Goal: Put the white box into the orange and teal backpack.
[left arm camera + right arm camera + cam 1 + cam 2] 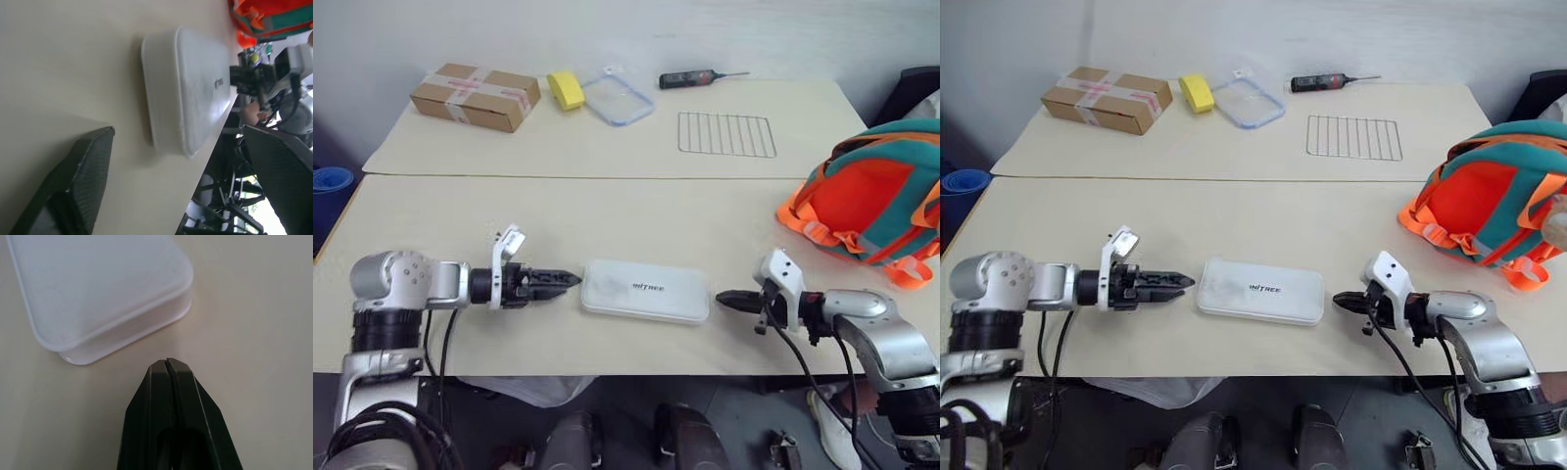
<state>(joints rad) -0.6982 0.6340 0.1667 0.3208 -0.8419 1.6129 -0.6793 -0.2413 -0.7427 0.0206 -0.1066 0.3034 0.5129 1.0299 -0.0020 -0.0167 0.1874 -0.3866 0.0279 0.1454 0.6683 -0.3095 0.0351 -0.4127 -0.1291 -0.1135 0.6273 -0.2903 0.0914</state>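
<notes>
The white box (646, 290) lies flat near the table's front edge, its dark lettering facing up. My left gripper (570, 279) points at the box's left end, a short gap away. In the left wrist view its fingers (83, 181) stand wide apart and hold nothing. My right gripper (721, 298) points at the box's right end with its fingers (168, 382) pressed together, just short of the box's rounded corner (166, 298). The orange and teal backpack (871, 201) lies at the table's right edge, its orange side towards me.
On the far table are a brown taped cardboard box (475, 96), a yellow sponge (566, 90), a clear blue-rimmed lid (618, 96), a dark hand tool (700, 77) and a wire rack (726, 134). The table's front edge runs just below both grippers.
</notes>
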